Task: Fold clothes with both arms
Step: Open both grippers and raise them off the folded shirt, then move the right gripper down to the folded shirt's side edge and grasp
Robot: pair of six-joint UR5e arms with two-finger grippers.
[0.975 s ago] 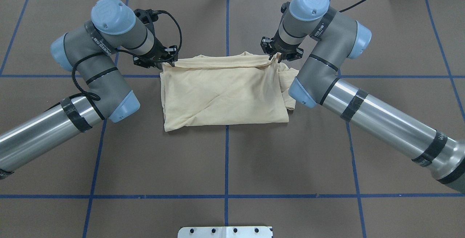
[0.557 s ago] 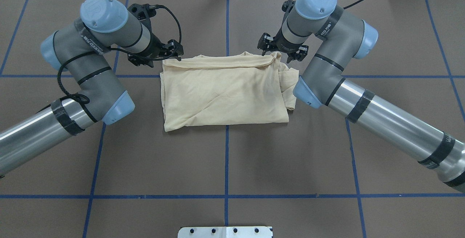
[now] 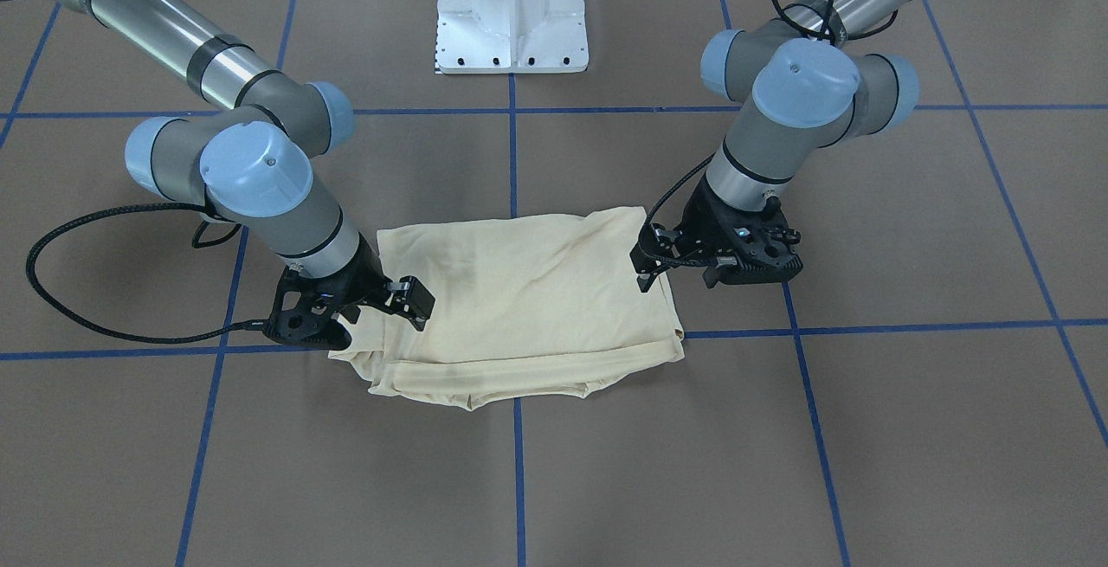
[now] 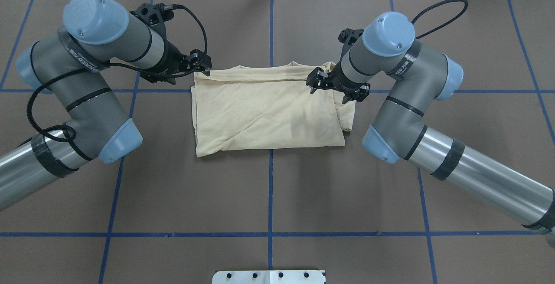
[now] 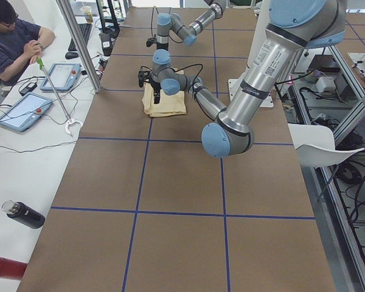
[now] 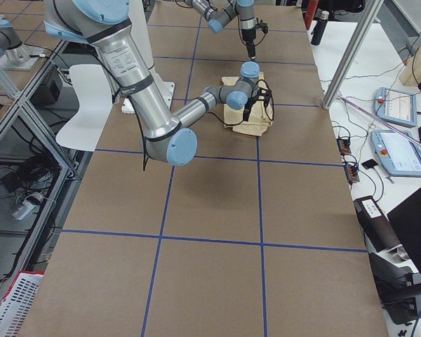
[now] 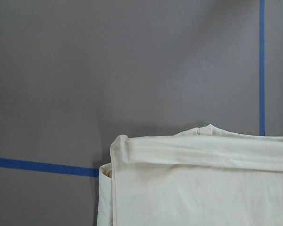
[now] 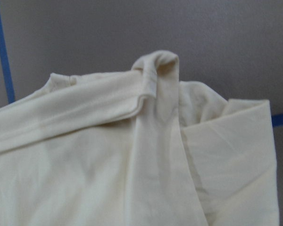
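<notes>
Across the overhead frame, a brown paper-covered table [image 4: 269,197] lined with blue tape is left bare below centre. A grey-and-silver left arm [image 4: 82,84] and right arm [image 4: 403,97] are angled in from the lower corners. A folded cream-yellow shirt [image 4: 264,110] is laid flat at upper centre, its top edge rolled over. The black left gripper [image 4: 200,63] and right gripper [image 4: 334,85] are poised at its upper corners; their jaws are wide open.

The pale cream-yellow long-sleeved shirt [image 4: 269,115] is soft, matt knit cloth, lightly creased. The table [image 4: 195,197] wears a matt brown paper-like cover crossed by smooth blue tape lines [image 4: 347,234]. The left arm [image 4: 86,102] and right arm [image 4: 403,110] pair shiny brushed silver metal tubes with matt grey housings and smooth light blue plastic caps.
</notes>
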